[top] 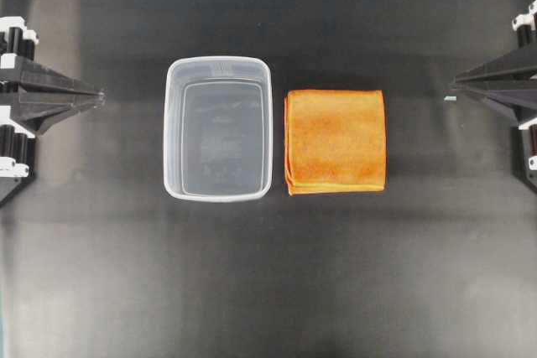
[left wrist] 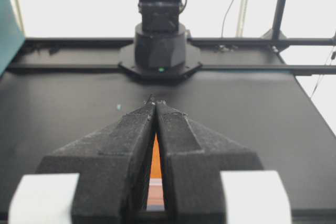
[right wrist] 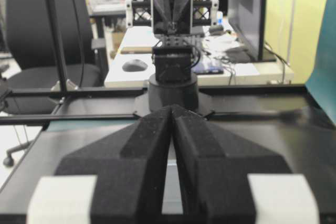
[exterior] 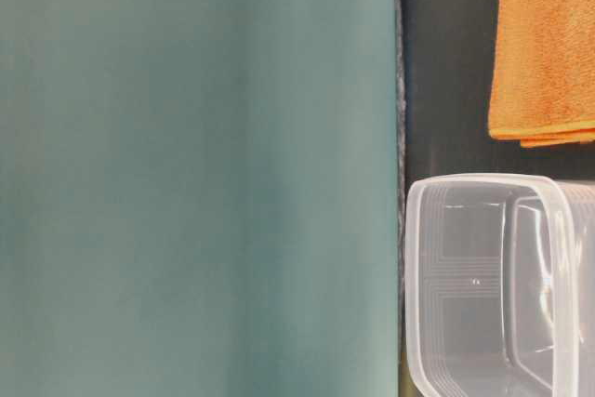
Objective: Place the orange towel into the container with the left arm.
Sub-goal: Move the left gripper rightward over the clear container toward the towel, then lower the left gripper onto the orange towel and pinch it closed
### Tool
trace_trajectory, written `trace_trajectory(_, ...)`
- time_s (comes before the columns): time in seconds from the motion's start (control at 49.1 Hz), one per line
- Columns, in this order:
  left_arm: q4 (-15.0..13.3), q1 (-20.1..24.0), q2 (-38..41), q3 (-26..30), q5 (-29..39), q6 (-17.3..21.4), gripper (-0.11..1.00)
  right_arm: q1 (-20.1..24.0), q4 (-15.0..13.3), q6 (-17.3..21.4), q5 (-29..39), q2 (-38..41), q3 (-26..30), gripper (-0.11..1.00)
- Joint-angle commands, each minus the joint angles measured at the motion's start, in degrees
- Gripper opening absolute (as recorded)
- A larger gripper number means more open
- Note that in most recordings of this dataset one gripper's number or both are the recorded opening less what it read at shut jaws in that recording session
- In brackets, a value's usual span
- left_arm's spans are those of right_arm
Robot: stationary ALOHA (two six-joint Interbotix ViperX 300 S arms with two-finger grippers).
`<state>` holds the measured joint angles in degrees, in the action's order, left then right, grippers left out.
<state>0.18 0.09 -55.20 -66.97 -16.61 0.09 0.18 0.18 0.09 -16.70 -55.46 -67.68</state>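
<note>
Left hand (top: 99,98) closed, empty, parked at the counter (top: 268,291) edge. Right hand (top: 451,90) likewise closed, idle. Towel (top: 336,142) lies folded flat, beyond the tub (top: 218,128) from our left hand, just beside its far wall; tub looks empty. Step in hand: reach and grasp. We judge the hand must open, pass above the tub rim without clipping it, then pinch the towel at its near edge, catching all the folded layers so it lifts as one.

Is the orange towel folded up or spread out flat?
Folded. The orange towel lies as a neat square beside the container, with stacked layers showing along its edges.
</note>
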Motion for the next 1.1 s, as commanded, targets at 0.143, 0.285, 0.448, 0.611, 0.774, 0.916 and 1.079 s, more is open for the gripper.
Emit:
trace_trajectory(0.143, 2.4, -0.4, 6.9, 11.2, 12.0, -1.1, 0.0, 0.0, 2.5, 2.5, 2.5, -0.5, 1.1, 0.01)
trace_trajectory(0.285, 2.4, -0.6, 13.4, 19.0, 19.6, -0.8, 0.0, 0.0, 2.5, 3.2, 5.8, -1.9, 1.2, 0.01)
trace_trajectory(0.448, 2.4, -0.9, 21.2, 27.3, 26.3, -0.2, 0.0, -0.9, 2.5, 3.3, 8.9, -3.3, 1.1, 0.01)
trace_trajectory(0.611, 2.4, -0.9, 29.2, 34.6, 33.1, -0.2, 0.0, -1.6, 2.5, 3.3, 12.6, -4.2, 1.1, 0.01)
trace_trajectory(0.774, 2.4, -0.6, 37.6, 42.9, 41.1, 0.2, 0.0, -1.6, 2.5, 3.1, 14.8, -4.6, 1.1, 0.31)
trace_trajectory(0.916, 2.5, -0.3, 45.8, 51.2, 48.6, 1.8, 0.14, -1.6, 2.5, 3.3, 15.1, -4.7, 1.1, 0.71)
trace_trajectory(1.079, 2.5, -0.4, 55.1, 59.7, 55.4, 2.8, 0.63, -1.7, 2.6, 3.3, 15.0, -5.4, 1.1, 0.79)
